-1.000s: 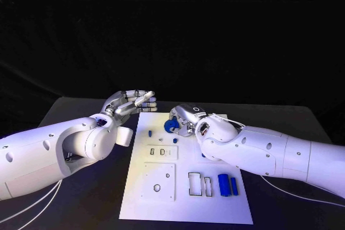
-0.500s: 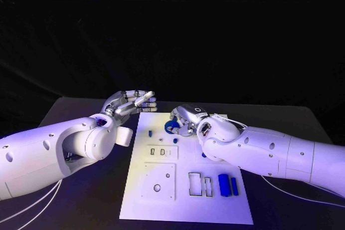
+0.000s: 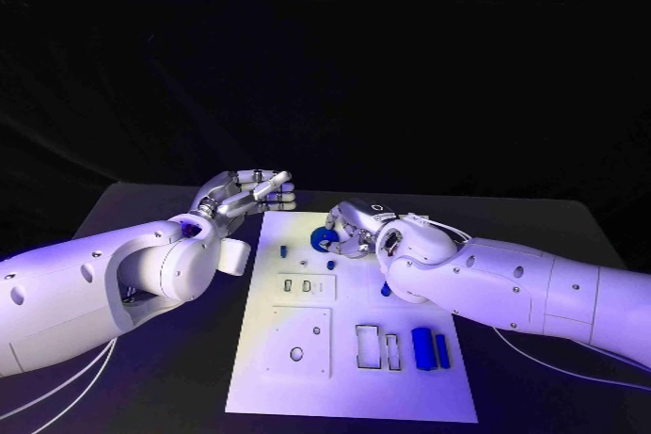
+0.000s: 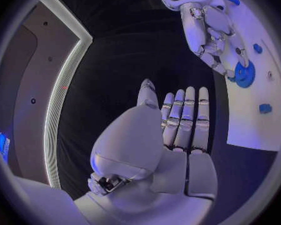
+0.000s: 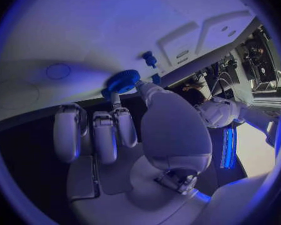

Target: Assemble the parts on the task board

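Over the task board's (image 3: 346, 377) far end, head view: right hand (image 3: 350, 233) pinches a blue gear (image 3: 325, 238). Left wrist view: left hand (image 4: 178, 130) released, flat, holding nothing. Right wrist view: gear (image 5: 122, 81) at fingertips, touching board. Seating step; next calls for alignment, likely.

One white board (image 3: 356, 368), one blue gear (image 3: 325, 238), two blue bars (image 3: 422, 347) side by side, three small blue pegs (image 3: 284, 251), two robot hands (image 3: 252, 197).

Lab: black-draped table (image 3: 163, 217), equipment racks (image 5: 260, 55).
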`<control>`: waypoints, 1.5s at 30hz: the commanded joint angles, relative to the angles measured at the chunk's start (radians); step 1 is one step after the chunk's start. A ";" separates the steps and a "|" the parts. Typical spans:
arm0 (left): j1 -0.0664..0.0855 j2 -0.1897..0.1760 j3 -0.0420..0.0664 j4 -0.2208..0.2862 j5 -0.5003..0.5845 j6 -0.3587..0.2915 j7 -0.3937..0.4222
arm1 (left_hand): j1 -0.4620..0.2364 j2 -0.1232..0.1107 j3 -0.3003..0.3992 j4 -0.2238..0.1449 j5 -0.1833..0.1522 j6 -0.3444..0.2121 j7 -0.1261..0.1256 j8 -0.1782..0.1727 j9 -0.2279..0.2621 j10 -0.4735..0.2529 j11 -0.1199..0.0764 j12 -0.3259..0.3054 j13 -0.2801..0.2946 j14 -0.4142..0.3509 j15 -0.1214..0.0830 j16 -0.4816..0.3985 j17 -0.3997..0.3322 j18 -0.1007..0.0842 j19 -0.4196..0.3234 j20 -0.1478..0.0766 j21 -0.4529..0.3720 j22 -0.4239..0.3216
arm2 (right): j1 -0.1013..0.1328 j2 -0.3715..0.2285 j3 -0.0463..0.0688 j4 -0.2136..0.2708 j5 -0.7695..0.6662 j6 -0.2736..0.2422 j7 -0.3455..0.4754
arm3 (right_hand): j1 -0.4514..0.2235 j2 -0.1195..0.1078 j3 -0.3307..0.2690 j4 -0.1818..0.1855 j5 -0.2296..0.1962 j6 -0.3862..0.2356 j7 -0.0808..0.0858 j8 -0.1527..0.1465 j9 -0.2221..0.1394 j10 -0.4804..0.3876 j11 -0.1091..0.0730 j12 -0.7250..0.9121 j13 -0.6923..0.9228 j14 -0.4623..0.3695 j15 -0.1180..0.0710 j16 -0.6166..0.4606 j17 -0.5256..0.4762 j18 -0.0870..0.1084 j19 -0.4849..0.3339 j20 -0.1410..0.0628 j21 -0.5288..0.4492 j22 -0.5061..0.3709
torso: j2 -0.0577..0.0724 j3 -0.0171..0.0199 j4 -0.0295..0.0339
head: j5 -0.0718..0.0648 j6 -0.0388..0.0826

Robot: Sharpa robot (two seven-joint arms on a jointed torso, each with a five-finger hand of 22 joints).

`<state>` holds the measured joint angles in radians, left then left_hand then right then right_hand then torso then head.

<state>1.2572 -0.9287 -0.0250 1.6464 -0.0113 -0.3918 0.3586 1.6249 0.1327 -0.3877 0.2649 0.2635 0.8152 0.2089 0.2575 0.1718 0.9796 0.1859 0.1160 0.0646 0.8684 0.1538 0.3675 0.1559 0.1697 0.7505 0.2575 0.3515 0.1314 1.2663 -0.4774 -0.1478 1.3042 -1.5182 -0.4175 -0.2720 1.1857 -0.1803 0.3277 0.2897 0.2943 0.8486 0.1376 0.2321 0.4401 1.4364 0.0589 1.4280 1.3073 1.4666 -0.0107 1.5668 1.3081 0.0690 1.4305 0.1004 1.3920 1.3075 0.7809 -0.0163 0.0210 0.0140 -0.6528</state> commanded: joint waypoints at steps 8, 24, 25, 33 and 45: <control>0.001 0.000 0.001 -0.004 0.001 0.017 0.004 | 0.001 0.007 -0.004 0.000 -0.002 -0.007 0.017 -0.005 0.001 0.001 0.005 -0.003 0.002 -0.007 0.002 -0.005 0.001 0.011 0.004 0.006 -0.003 -0.001 | -0.002 -0.030 -0.002 0.011 0.012 0.032 -0.023 | -0.012 0.000 0.004 0.000 0.007 0.005 0.001 0.003 -0.002 0.007 -0.001 0.003 0.080 0.103 0.001 0.003 0.258 -0.011 0.005 -0.001 0.000 0.072 | -0.002 0.0011 -0.0004 | -0.002 0.003; 0.001 -0.001 0.000 -0.011 0.002 0.018 0.005 | 0.000 0.008 -0.007 0.002 0.000 -0.008 0.018 -0.005 0.001 0.001 0.006 -0.005 0.001 -0.007 0.003 -0.007 0.002 0.011 0.004 0.006 -0.003 -0.002 | 0.031 -0.245 0.001 0.175 0.171 -0.117 0.066 | 0.065 -0.033 0.053 -0.030 0.011 0.027 -0.005 0.008 -0.012 0.018 -0.008 0.011 0.090 0.101 -0.006 0.001 0.251 -0.012 0.009 -0.009 0.001 0.078 | -0.008 0.0053 -0.0084 | -0.013 0.020; 0.001 -0.002 0.000 -0.012 0.002 0.018 0.005 | 0.000 0.008 -0.007 0.002 0.000 -0.008 0.018 -0.005 0.001 0.001 0.006 -0.005 0.001 -0.007 0.003 -0.007 0.002 0.011 0.004 0.006 -0.003 -0.002 | 0.036 -0.268 0.002 0.183 0.205 -0.106 0.093 | 0.075 -0.037 0.057 -0.036 0.003 0.028 -0.005 0.008 -0.013 0.019 -0.008 0.011 0.091 0.102 -0.006 0.001 0.251 -0.012 0.009 -0.009 0.001 0.079 | -0.009 0.0067 -0.0117 | -0.017 0.020; 0.000 0.001 0.000 -0.015 0.005 0.031 0.008 | -0.001 0.009 -0.008 0.002 0.000 -0.008 0.018 -0.005 0.001 0.001 0.006 -0.006 0.002 -0.007 0.003 -0.007 0.002 0.011 0.004 0.006 -0.003 -0.002 | 0.053 -0.419 0.001 0.189 0.361 0.054 0.273 | 0.162 -0.075 0.066 -0.096 -0.073 -0.004 0.007 -0.012 -0.031 0.002 0.002 -0.005 0.073 0.103 0.001 0.002 0.256 -0.008 -0.002 -0.004 -0.018 0.066 | -0.018 0.0124 -0.0228 | -0.032 0.020; -0.002 0.004 -0.001 -0.021 0.006 0.039 0.008 | 0.000 0.009 -0.008 0.002 0.000 -0.008 0.018 -0.005 0.001 0.001 0.006 -0.006 0.002 -0.007 0.003 -0.008 0.002 0.011 0.004 0.006 -0.003 -0.002 | 0.046 -0.470 0.000 0.132 0.364 0.122 0.320 | 0.195 -0.081 0.035 -0.116 -0.077 -0.031 0.014 -0.025 -0.045 -0.005 0.009 -0.008 0.070 0.102 0.007 0.001 0.254 -0.006 -0.008 0.002 -0.029 0.060 | -0.016 0.0216 -0.0210 | -0.042 0.023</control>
<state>1.2550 -0.9271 -0.0263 1.6246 -0.0097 -0.3757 0.3575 1.6249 0.1327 -0.3903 0.2676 0.2635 0.8152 0.2089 0.2575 0.1718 0.9796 0.1859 0.1161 0.0646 0.8684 0.1538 0.3637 0.1568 0.1697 0.7505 0.2575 0.3515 0.1308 1.3139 -0.9484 -0.1474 1.4386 -1.1692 -0.3511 0.0052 1.3745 -0.2608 0.3687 0.1710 0.2149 0.8248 0.1531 0.2126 0.3964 1.4379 0.0644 1.4240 1.3077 1.4666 -0.0108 1.5667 1.3077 0.0690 1.4286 0.1022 1.3687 1.3079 0.7628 0.0030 -0.0007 -0.0268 -0.6306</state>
